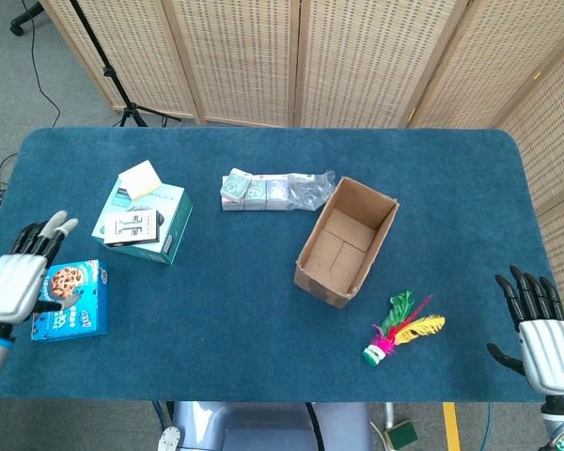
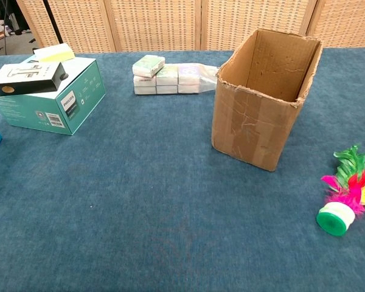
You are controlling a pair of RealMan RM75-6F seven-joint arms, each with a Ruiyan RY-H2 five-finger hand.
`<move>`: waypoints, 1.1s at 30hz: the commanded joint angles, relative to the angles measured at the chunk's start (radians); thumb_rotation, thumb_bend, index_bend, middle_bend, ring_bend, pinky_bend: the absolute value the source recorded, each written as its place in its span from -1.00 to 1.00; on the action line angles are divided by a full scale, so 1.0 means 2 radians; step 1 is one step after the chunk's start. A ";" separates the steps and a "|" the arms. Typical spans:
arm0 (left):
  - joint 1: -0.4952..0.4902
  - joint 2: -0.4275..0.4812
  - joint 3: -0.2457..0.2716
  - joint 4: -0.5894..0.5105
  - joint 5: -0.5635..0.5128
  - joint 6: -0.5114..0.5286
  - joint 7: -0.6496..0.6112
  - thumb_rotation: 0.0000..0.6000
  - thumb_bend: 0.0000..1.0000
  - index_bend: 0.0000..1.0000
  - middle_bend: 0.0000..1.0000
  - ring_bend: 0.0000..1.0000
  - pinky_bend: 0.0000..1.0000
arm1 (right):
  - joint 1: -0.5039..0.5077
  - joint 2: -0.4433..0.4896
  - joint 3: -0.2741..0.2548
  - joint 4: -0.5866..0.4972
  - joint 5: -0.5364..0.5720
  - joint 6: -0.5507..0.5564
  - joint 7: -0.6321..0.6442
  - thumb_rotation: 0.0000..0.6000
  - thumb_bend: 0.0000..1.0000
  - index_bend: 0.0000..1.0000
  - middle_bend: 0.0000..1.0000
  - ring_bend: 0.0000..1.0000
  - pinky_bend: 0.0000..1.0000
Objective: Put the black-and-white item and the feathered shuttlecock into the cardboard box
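Note:
A small black-and-white box (image 1: 133, 226) (image 2: 29, 78) lies on top of a teal carton (image 1: 156, 225) (image 2: 52, 97) at the table's left. The feathered shuttlecock (image 1: 400, 330) (image 2: 347, 193), green-based with pink, yellow and green feathers, lies right of the open cardboard box (image 1: 346, 241) (image 2: 264, 97). My left hand (image 1: 19, 277) hovers open at the left edge, over a blue cookie box (image 1: 70, 300). Off the right front corner my right hand (image 1: 541, 334) is open, fingers up, well right of the shuttlecock. Neither hand shows in the chest view.
A yellow pad (image 1: 140, 178) (image 2: 55, 53) rests on the teal carton's far side. A row of small wrapped packs (image 1: 273, 191) (image 2: 167, 76) lies left of the cardboard box. Wicker screens stand beyond the blue table (image 1: 235, 310).

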 commanded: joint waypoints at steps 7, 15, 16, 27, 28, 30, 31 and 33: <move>-0.168 -0.037 -0.031 0.060 -0.214 -0.155 0.142 1.00 -1.00 -0.86 -1.00 -1.00 -0.77 | 0.004 0.002 0.001 -0.002 0.011 -0.012 0.002 1.00 -1.00 -1.00 -1.00 -1.00 -1.00; -0.227 -0.100 -0.018 0.122 -0.310 -0.162 0.195 1.00 -1.00 -0.81 -1.00 -0.94 -0.70 | 0.007 0.004 0.005 -0.002 0.026 -0.021 0.002 1.00 -1.00 -1.00 -1.00 -1.00 -1.00; -0.233 -0.106 -0.015 0.128 -0.319 -0.163 0.200 1.00 -1.00 -0.79 -0.99 -0.92 -0.67 | 0.007 0.004 0.005 -0.002 0.027 -0.021 0.002 1.00 -1.00 -1.00 -1.00 -1.00 -1.00; -0.266 -0.141 0.001 0.161 -0.367 -0.157 0.215 1.00 -1.00 -0.63 -0.81 -0.72 -0.49 | 0.008 0.005 0.006 -0.001 0.035 -0.025 0.006 1.00 -1.00 -1.00 -1.00 -1.00 -1.00; -0.267 -0.142 0.002 0.162 -0.369 -0.156 0.216 1.00 -1.00 -0.62 -0.79 -0.71 -0.49 | 0.008 0.005 0.006 -0.001 0.035 -0.026 0.006 1.00 -1.00 -1.00 -1.00 -1.00 -1.00; -0.271 -0.145 0.004 0.164 -0.376 -0.157 0.215 1.00 -1.00 -0.56 -0.69 -0.66 -0.46 | 0.009 0.005 0.006 -0.001 0.036 -0.026 0.007 1.00 -1.00 -1.00 -1.00 -1.00 -1.00; -0.273 -0.147 0.005 0.166 -0.379 -0.157 0.216 1.00 -0.99 -0.52 -0.62 -0.61 -0.42 | 0.009 0.005 0.006 0.000 0.036 -0.027 0.007 1.00 -1.00 -1.00 -1.00 -1.00 -1.00; -0.275 -0.150 0.007 0.169 -0.382 -0.151 0.218 1.00 -0.96 -0.47 -0.53 -0.55 -0.37 | 0.009 0.005 0.006 0.000 0.037 -0.027 0.008 1.00 -1.00 -1.00 -1.00 -1.00 -1.00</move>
